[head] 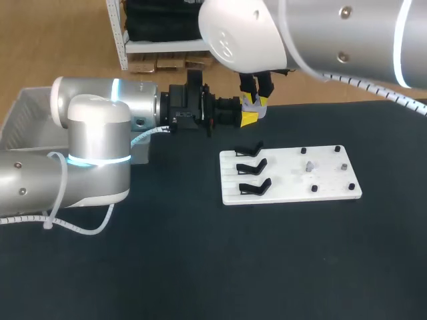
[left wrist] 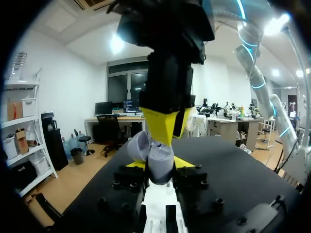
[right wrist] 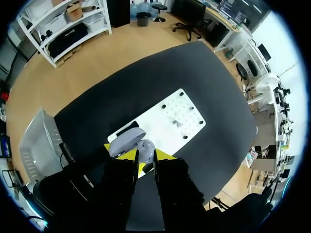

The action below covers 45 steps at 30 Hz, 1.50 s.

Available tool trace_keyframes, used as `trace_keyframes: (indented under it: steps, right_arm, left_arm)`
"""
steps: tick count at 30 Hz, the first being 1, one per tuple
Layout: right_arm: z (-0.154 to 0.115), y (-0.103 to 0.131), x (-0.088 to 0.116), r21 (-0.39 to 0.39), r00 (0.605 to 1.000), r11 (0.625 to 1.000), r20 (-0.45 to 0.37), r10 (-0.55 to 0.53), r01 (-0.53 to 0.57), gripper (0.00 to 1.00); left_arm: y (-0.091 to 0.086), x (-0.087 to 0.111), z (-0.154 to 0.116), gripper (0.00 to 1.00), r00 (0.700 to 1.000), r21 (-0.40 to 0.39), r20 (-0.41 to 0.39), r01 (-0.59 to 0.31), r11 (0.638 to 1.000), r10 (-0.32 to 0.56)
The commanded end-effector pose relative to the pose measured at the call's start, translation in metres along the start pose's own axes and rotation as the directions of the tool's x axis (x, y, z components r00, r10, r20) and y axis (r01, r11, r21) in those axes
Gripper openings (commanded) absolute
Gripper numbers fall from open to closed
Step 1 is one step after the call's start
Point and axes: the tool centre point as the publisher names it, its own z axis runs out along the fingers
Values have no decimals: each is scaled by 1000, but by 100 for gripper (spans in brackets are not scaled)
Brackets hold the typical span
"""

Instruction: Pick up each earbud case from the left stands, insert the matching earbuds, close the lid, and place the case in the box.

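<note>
A grey earbud case [left wrist: 161, 170] is held above the table's far edge with its lid [left wrist: 138, 146] swung open. My left gripper [head: 251, 116] is shut on it, one yellow tip on each side. My right gripper [head: 256, 99] comes straight down from above, its yellow tips [left wrist: 164, 127] at the case's open mouth; whether it holds an earbud is hidden. In the right wrist view the case [right wrist: 146, 146] and its lid [right wrist: 127, 141] lie just ahead of my right gripper [right wrist: 145, 167]. One small grey earbud [head: 308, 165] stands on the white board [head: 287, 190].
Three black stands [head: 252, 167] on the board's left side are bare. Small black pegs [head: 337, 149] dot its right part. A grey box [head: 27, 110] sits at the table's far left, behind my left arm.
</note>
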Motion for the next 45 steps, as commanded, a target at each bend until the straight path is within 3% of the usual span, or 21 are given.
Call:
trace_keyframes:
  steps: [1, 18, 20, 22, 31, 39, 40, 42, 45]
  right_arm:
    - [2, 2, -1, 3, 1000, 1000, -4, 2, -2, 0]
    - [12, 2, 1, 19, 1000, 1000, -19, -6, 6, 0]
    - [11, 1, 1, 18, 1000, 1000, -17, -5, 6, 24]
    - [11, 1, 1, 17, 1000, 1000, -16, -6, 6, 33]
    - [0, -5, 6, -14, 1000, 1000, -1, -6, 6, 36]
    - [-18, -29, 21, -216, 993, 973, 92, -68, 87, 48]
    - [-20, -32, 22, -250, 990, 962, 111, -81, 107, 59]
    - [-24, -39, 26, -310, 986, 940, 133, -103, 140, 100]
    - [-27, -49, 33, -360, 976, 912, 155, -150, 197, 100]
  left_arm:
    - [0, 2, 0, 0, 1000, -3, 8, -5, 1000, 5]
    - [0, 2, 0, 0, 1000, -3, 8, -5, 1000, 5]
    - [0, 2, 0, 0, 1000, -3, 8, -5, 1000, 5]
    - [0, 2, 0, 0, 1000, -3, 8, -5, 1000, 5]
    - [0, 2, 0, 0, 1000, -3, 8, -5, 1000, 5]
    - [0, 2, 0, 0, 1000, -3, 8, -5, 1000, 5]
    - [0, 2, 0, 0, 1000, -3, 8, -5, 1000, 5]
    - [0, 2, 0, 0, 1000, -3, 8, -5, 1000, 5]
    - [0, 2, 0, 0, 1000, -3, 8, -5, 1000, 5]
